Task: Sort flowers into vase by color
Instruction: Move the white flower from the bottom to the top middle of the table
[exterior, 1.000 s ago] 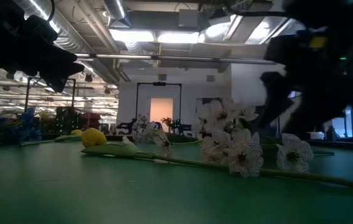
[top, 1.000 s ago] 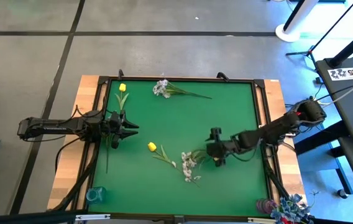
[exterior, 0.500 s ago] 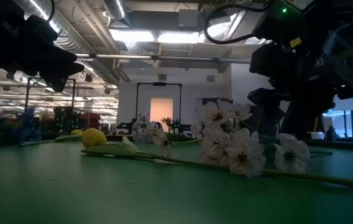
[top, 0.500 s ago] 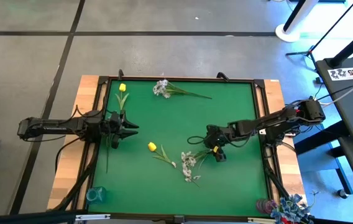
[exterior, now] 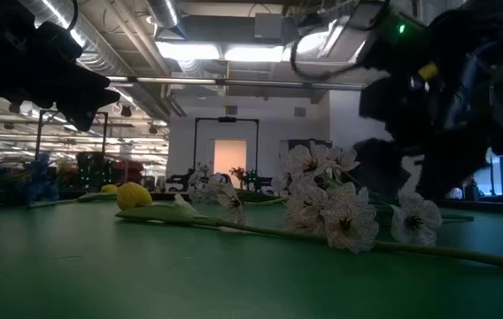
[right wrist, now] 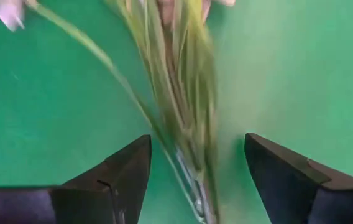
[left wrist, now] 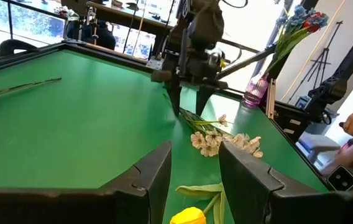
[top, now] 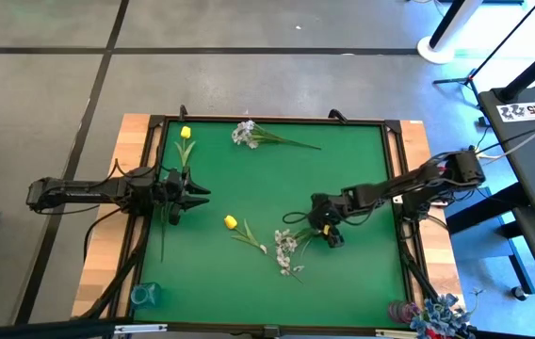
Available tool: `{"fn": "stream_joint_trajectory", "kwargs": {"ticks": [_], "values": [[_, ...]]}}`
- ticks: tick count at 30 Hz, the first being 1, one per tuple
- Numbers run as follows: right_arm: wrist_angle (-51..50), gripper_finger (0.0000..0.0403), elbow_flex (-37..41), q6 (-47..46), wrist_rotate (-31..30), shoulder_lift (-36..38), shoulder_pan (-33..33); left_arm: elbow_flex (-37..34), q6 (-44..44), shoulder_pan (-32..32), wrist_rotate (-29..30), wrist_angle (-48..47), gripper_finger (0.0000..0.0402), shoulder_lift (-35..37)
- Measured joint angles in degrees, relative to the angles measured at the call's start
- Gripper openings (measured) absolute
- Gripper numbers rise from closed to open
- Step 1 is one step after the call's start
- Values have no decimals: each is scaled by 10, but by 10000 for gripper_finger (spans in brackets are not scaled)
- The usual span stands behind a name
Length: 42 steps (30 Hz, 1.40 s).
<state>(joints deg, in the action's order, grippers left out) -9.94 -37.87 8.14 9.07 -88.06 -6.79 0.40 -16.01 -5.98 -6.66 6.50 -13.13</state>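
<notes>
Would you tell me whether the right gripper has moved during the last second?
Yes: the right gripper has turned and moved down, closer to the white spray.

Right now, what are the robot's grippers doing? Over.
Right gripper open, straddling the white spray's stem. Left gripper open, waiting at the table's left edge. Nothing in the way.

No readable text or labels.

mat (top: 343,179): green, matt, felt-like | table edge (top: 126,169): bare pale wood
</notes>
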Motion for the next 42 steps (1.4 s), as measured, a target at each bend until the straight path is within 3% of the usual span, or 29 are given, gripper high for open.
{"fn": "stream_joint_trajectory", "kwargs": {"ticks": [5,8,11,15,17,22,26,32,37,42], "values": [[37,250,-1,3,-16,-43,0,0,0,0,0,1,132,0],[57,219,-1,-4,-25,-46,0,0,0,0,0,1,132,0],[65,159,-1,-21,-35,-46,0,0,0,0,0,1,132,0],[73,48,-9,-72,-54,-47,0,0,0,0,0,0,132,0],[69,16,-36,-106,-72,-52,0,0,0,0,0,0,132,0],[83,43,-150,-165,-199,-48,1,0,0,0,0,0,132,0],[78,34,-238,-125,-259,-51,19,0,0,0,0,0,132,0],[67,11,-325,-119,-248,-81,78,0,0,0,0,0,132,0],[67,32,-339,-122,-216,-130,134,0,0,0,0,0,132,0],[69,24,-338,-155,-210,-191,172,0,0,0,0,0,132,0]]}}
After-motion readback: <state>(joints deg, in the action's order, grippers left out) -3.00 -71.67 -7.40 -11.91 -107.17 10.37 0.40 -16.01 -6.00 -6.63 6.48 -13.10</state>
